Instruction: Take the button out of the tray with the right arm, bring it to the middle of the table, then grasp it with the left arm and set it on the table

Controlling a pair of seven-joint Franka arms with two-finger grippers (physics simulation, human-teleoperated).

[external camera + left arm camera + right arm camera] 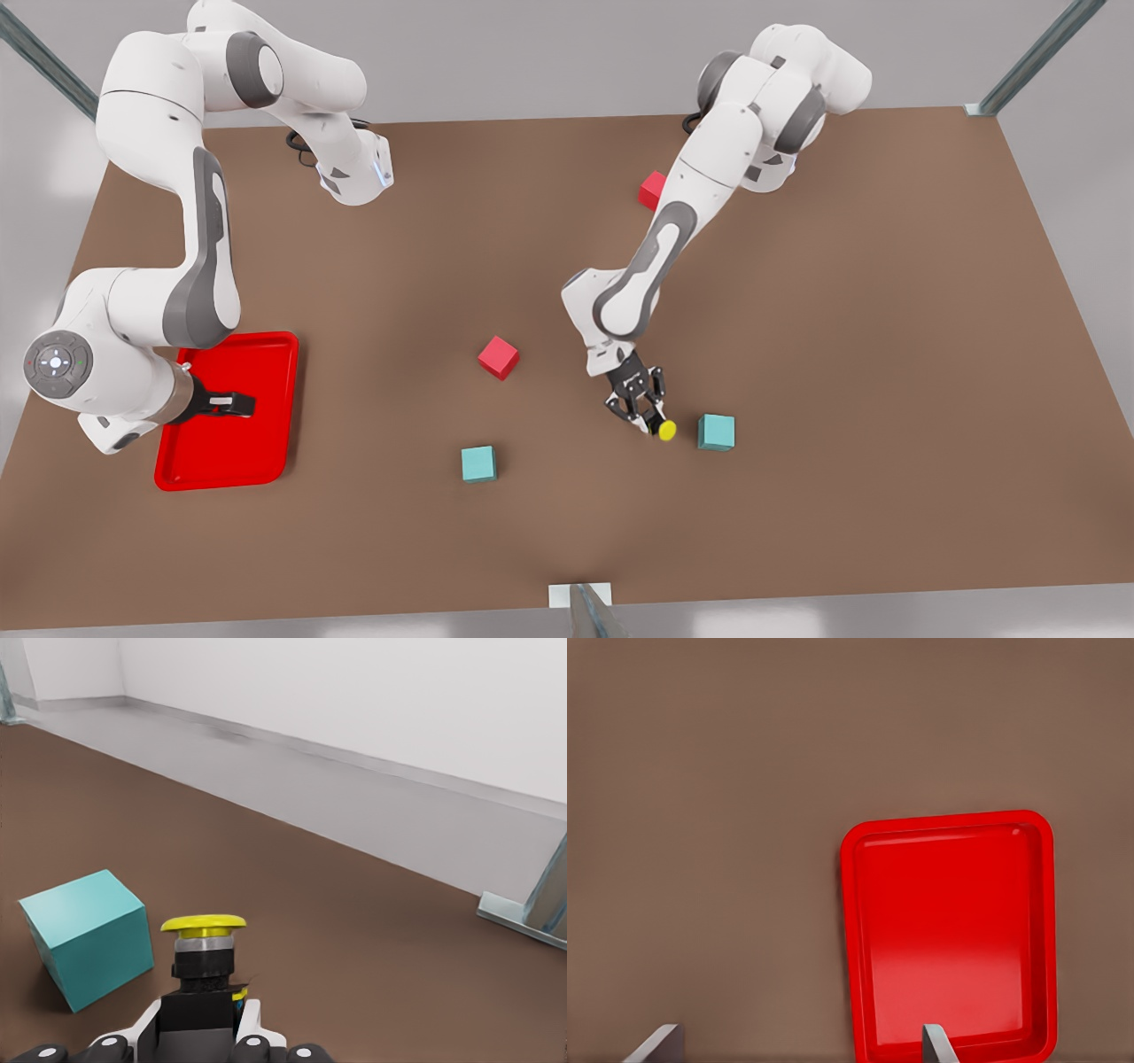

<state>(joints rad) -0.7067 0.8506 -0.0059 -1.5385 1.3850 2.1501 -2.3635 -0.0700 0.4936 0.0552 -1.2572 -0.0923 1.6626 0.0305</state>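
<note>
- My left gripper [651,416] hangs low over the middle of the worktop [886,354], its fingers [251,1028] closed narrow on the dark body of the button [202,970].
- The button's yellow cap [667,431] juts out beyond my fingertips; whether the button touches the worktop I cannot tell.
- A teal cube [87,937] sits on the worktop just beside the button, apart from my fingers.
- My right gripper [232,405] waits over the red tray [948,939], fingers [939,1047] spread wide and holding nothing.
- The tray lies flat beneath those fingers.
- Another teal cube [478,463] and a red cube [498,357] lie between my two sets of fingers, well apart from both.
- A second red cube [653,190] sits behind my left arm [691,221].
</note>
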